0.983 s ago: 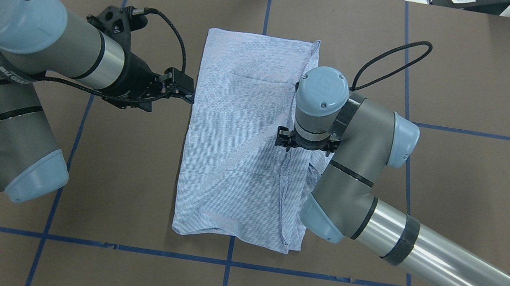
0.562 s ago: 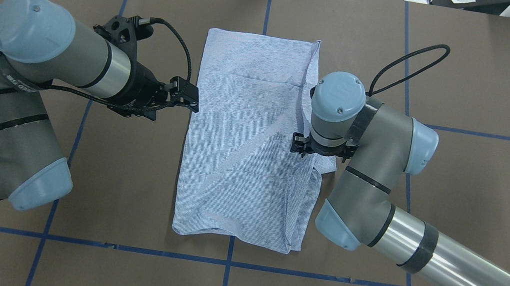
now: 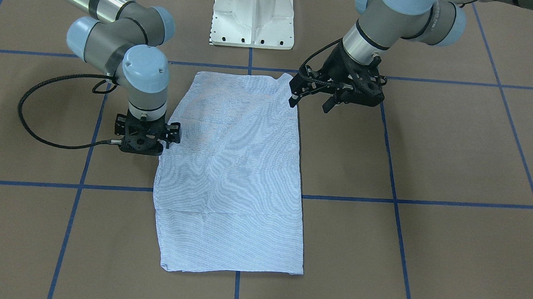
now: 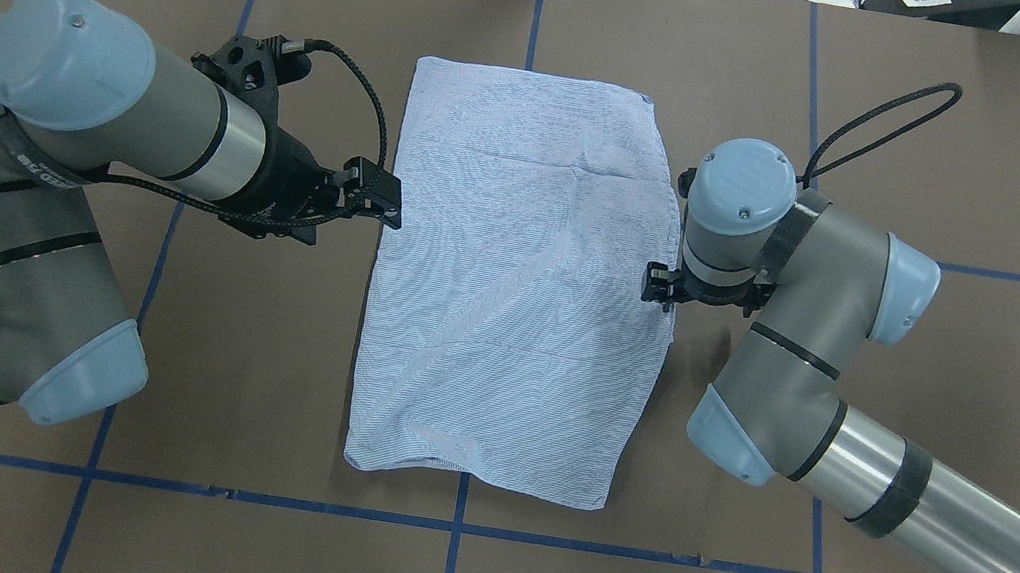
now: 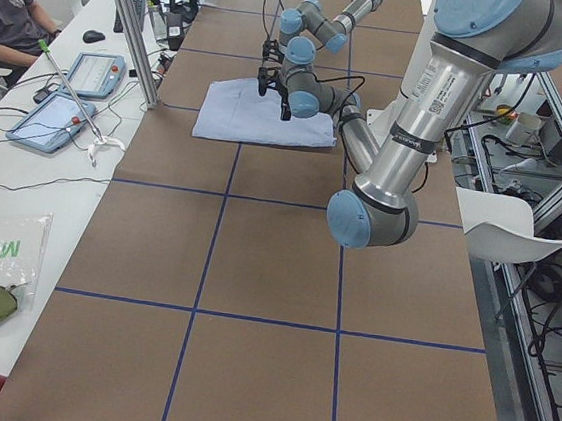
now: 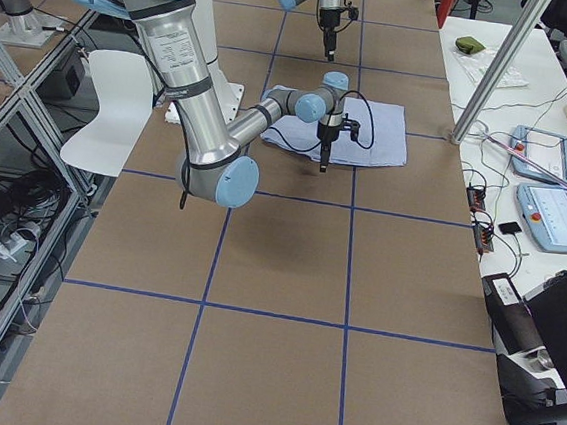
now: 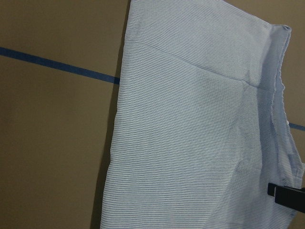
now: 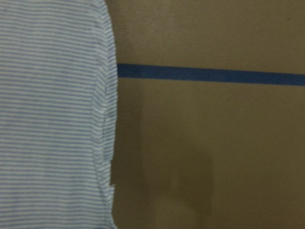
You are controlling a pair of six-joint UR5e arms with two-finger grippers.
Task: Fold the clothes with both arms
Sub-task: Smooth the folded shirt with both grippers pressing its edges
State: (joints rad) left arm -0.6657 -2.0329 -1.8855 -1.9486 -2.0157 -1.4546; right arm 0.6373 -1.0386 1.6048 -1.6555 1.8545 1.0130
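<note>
The light-blue striped shirt (image 4: 511,277) lies flat as a folded rectangle at the table's middle; it also shows in the front view (image 3: 233,180). My left gripper (image 4: 389,205) hovers at the shirt's left edge. In the front view the left gripper (image 3: 309,106) has its fingers spread and holds nothing. My right gripper (image 4: 669,302) points straight down at the shirt's right edge, and its fingers are hidden under the wrist. The right wrist view shows only the shirt's edge (image 8: 102,119) on the brown table, with no fingers in sight. The left wrist view shows the shirt (image 7: 190,143).
The white pedestal base (image 3: 253,13) stands behind the shirt. Blue tape lines (image 4: 454,526) cross the brown table cover. Black cable loops hang beside both wrists. A side bench with tablets (image 5: 61,107) and a seated person (image 5: 10,11) lies beyond the table's far edge.
My right gripper moved to the right and drew the doubled-over right layer of the shirt outward; the shirt now lies wider and flat. My left gripper shifted slightly right, to the shirt's edge.
</note>
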